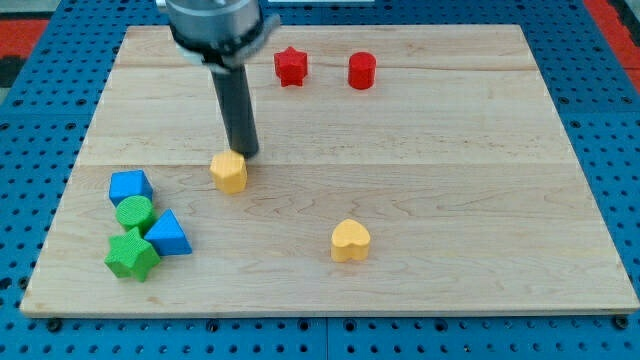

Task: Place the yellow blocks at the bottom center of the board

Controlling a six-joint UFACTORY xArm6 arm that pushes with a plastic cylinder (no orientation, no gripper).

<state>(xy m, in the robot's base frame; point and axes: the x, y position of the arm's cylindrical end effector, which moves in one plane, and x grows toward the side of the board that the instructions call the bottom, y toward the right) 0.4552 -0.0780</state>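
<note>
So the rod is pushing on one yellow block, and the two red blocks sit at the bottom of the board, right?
Not quite. In the camera view the red star and the other red block sit at the view's top. My tip is indeed right against the upper yellow block.

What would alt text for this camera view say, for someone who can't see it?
A dark rod's tip rests just above a yellow block on a wooden board, with a yellow heart lower, near the centre. Two red blocks sit at the view's top; blue and green blocks cluster at lower left.
</note>
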